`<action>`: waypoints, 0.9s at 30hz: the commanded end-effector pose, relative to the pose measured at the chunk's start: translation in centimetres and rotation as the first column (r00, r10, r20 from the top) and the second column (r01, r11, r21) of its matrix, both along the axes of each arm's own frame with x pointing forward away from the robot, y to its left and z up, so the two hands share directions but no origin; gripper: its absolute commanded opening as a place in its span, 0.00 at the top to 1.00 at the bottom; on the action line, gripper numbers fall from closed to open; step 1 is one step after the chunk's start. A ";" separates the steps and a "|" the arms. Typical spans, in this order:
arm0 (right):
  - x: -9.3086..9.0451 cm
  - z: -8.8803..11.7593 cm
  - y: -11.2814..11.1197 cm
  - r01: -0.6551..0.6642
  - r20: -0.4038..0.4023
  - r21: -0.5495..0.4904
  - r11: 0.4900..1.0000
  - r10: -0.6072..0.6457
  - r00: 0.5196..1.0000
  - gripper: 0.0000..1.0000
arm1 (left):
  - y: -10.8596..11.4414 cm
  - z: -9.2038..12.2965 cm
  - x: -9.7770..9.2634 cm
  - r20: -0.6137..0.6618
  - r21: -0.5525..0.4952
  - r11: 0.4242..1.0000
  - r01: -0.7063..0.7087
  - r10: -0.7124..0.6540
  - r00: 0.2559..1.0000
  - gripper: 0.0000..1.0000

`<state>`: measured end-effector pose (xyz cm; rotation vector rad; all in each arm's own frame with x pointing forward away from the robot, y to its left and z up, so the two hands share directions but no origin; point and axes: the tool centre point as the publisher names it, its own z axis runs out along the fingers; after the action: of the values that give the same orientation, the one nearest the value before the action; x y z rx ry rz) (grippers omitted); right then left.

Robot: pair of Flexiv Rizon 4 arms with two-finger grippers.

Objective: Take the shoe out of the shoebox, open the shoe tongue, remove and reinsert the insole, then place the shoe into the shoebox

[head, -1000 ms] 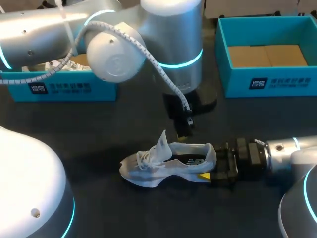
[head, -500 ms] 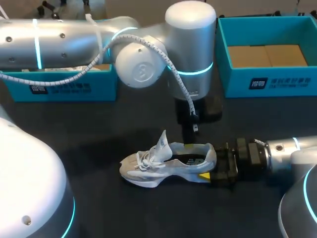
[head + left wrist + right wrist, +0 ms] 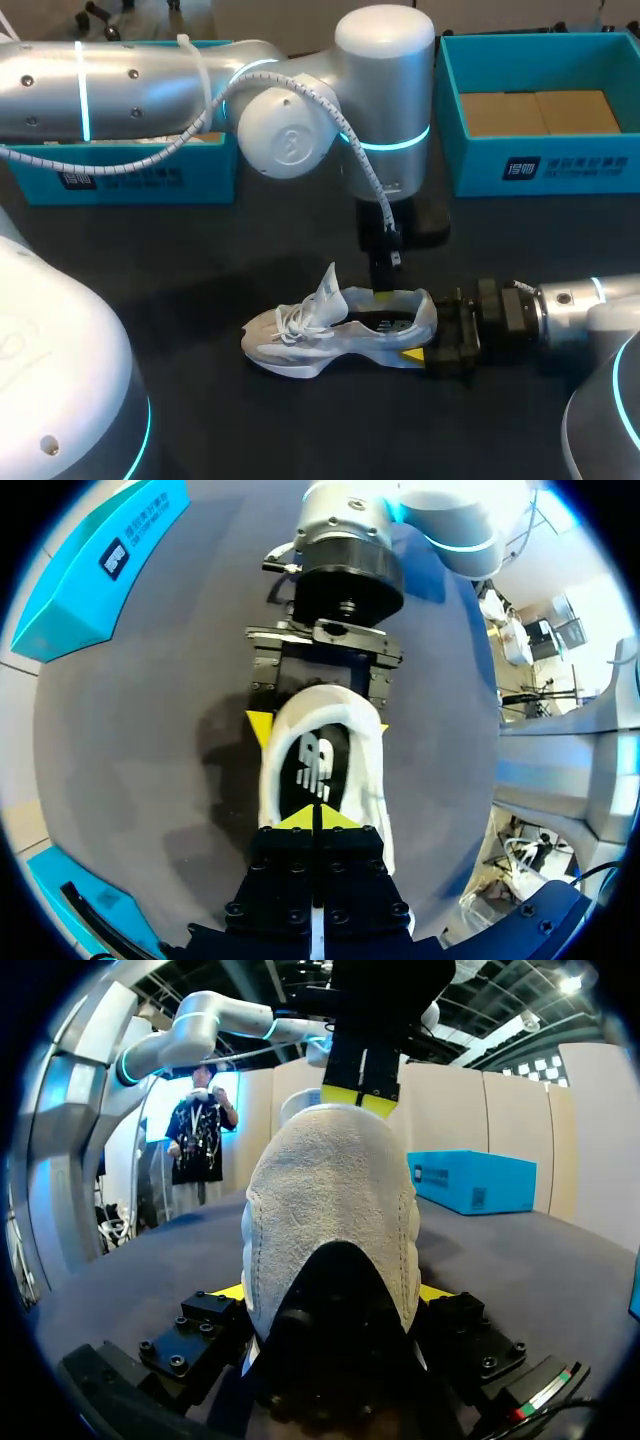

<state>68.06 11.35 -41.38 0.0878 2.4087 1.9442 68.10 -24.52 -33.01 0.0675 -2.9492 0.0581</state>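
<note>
The white sneaker [image 3: 330, 335] lies on its sole on the tabletop [image 3: 180, 260], outside both boxes: the left shoebox [image 3: 120, 182] and the right shoebox [image 3: 540, 168] stand well apart from it at the far edge. Our right hand [image 3: 430, 338] is clamped on the heel [image 3: 330, 1210], one yellow tip on each side, and anchors the sneaker. The tongue [image 3: 328, 290] stands upright, so we judge the tongue step complete. The dark insole [image 3: 312, 765] lies flat inside the sneaker. Our left hand [image 3: 315, 818] hangs directly over the opening, with its yellow tips pressed together and nothing visible between them. We therefore judge that the insole step is in hand. The views do not show whether removal is yet to come or reinsertion is already done. If removal is pending, the next move calls for the left hand to part its tips, descend into the collar and pinch the insole edge near the heel, while the right hand keeps its clamp so that the sneaker does not lift. If the insole is already reseated, the sneaker goes into a shoebox.
</note>
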 end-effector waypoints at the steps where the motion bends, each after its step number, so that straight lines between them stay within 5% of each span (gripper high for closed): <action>1: -0.1 0.1 0.0 0.000 -0.001 -0.005 1.000 0.000 1.000 1.00 | 0.0 -1.4 -0.3 -0.007 -0.003 1.000 0.013 -0.013 1.000 1.00; 27: -0.1 0.1 0.0 0.000 -0.001 -0.005 1.000 0.000 1.000 1.00 | 2.9 -5.2 -1.8 -0.052 0.082 0.995 0.055 -0.051 0.997 1.00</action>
<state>68.06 11.34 -41.39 0.0879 2.4087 1.9442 66.09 -21.64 -37.77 0.0042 -2.9131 -0.0676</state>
